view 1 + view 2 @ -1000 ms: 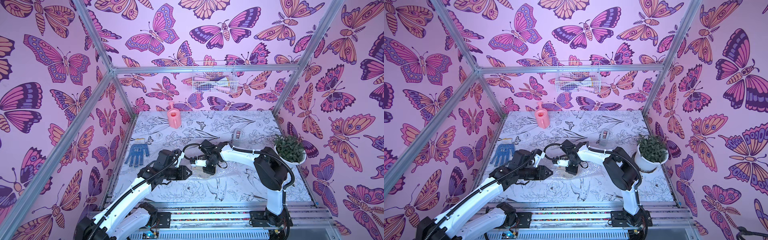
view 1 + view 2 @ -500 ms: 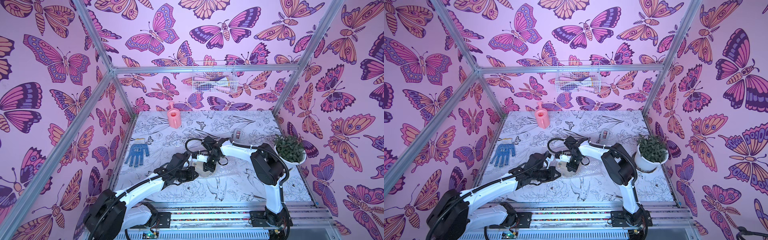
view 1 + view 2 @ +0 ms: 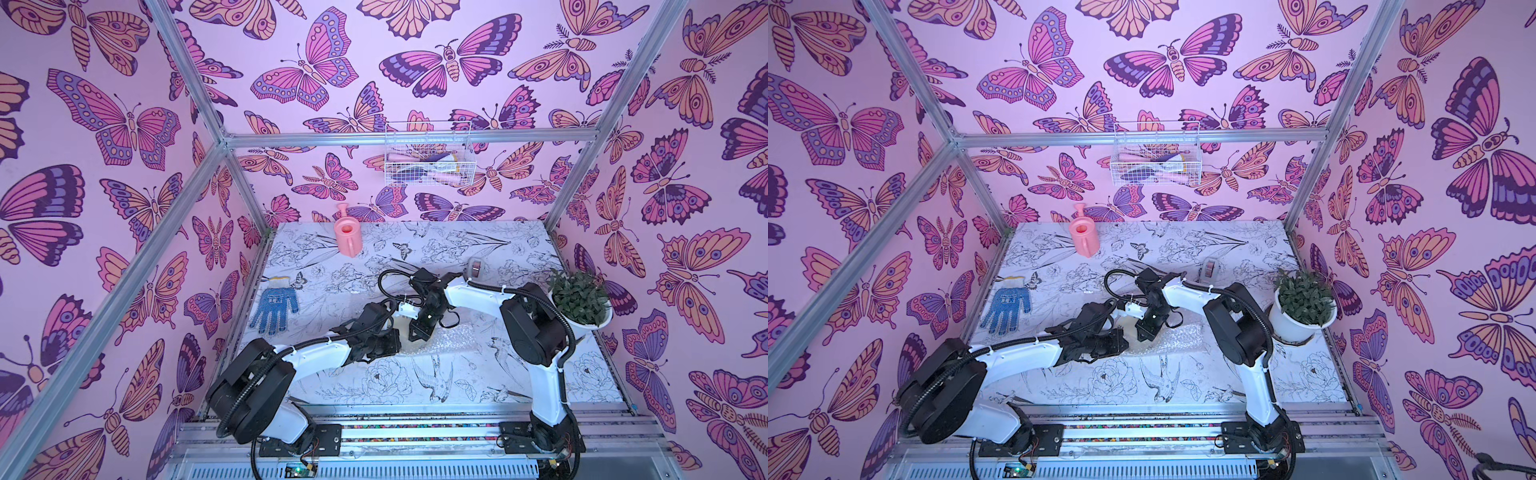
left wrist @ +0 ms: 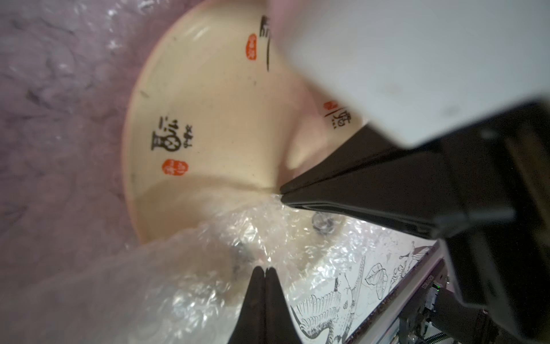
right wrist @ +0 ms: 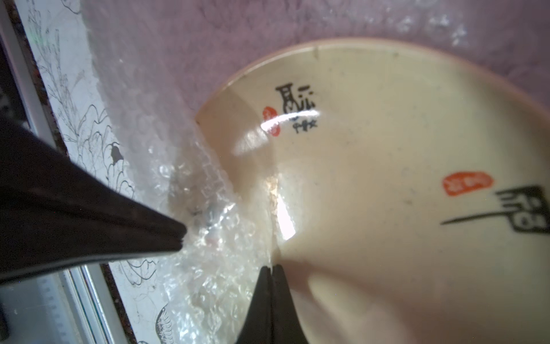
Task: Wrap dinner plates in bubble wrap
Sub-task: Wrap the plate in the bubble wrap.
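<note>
The plate [image 3: 402, 326] lies face up near the centre of the worktop [image 3: 374, 386], resting on the bubble wrap [image 3: 453, 338], with both arms converging on it. The plate is round, so it has no long axis. Its concave side faces upward and carries black calligraphy marks and red seals. In both top views the shiny part of the bubble wrap runs across the worktop, from the plate toward the right arm's side. On the side nearest the front rail [image 3: 457, 409], a flap of bubble wrap [image 4: 148, 283] is raised over the plate [image 4: 214, 119] rim and covers part of the face. The left gripper [image 4: 264, 269] has its jaws pressed together on the puckered end of this flap. The right gripper [image 5: 271, 268] is fully closed, with its tips on the plate [image 5: 372, 178] at the flap's edge; whether film lies between them cannot be told. The wrap's near edge stops short of the front rail, leaving a strip of printed worktop. Wider bare worktop lies behind the plate, toward the watering can [image 3: 348, 240]. The glove [image 3: 274, 307] lies well apart on the left side. The tape roll [image 3: 475, 268] and the potted plant [image 3: 579, 297] stand on the right side, the plant at the worktop's edge.
</note>
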{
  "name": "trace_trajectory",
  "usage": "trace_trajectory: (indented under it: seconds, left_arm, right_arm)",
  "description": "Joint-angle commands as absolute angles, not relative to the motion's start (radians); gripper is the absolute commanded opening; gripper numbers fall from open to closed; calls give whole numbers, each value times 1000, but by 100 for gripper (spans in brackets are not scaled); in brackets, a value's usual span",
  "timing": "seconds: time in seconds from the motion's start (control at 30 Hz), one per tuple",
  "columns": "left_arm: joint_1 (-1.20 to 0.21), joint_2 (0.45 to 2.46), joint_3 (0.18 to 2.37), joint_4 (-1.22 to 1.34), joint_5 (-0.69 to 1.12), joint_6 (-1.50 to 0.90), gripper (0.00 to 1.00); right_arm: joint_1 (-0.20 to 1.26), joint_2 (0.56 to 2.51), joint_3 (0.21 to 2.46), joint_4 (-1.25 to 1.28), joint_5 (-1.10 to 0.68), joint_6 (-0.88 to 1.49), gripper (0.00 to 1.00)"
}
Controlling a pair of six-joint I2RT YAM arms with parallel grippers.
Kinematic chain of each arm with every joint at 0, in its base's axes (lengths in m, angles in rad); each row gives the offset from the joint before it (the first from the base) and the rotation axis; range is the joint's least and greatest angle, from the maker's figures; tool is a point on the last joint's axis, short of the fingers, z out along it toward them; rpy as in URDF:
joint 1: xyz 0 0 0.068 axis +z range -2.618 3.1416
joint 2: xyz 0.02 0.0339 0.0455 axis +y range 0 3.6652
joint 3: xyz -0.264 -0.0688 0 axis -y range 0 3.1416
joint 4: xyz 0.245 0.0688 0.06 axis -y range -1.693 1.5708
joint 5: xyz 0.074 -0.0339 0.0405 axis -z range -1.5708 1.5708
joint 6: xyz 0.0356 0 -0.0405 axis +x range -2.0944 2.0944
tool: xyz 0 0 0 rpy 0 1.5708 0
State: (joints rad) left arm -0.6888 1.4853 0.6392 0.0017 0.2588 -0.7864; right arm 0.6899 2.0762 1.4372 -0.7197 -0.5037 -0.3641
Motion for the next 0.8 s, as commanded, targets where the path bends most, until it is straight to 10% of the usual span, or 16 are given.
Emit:
trace_trajectory:
  seconds: [0.0,0.37,0.53,0.77]
  left_arm:
    - [-689,1525,637,24,197,-779,0]
    - [-689,1595,647,33,225,-796,0]
    - [-687,1614,646,8,223,-808,0]
    - [-684,1608,644,-24,215,-819,0]
  right_arm:
    - [703,2112,1448,-744,-555,-407,0]
    - [687,2123,1491,-767,-564,-367,4]
    - [621,2008,1477,-706,-536,-181,38]
    - [502,1718,1236,-564,-447,148,53]
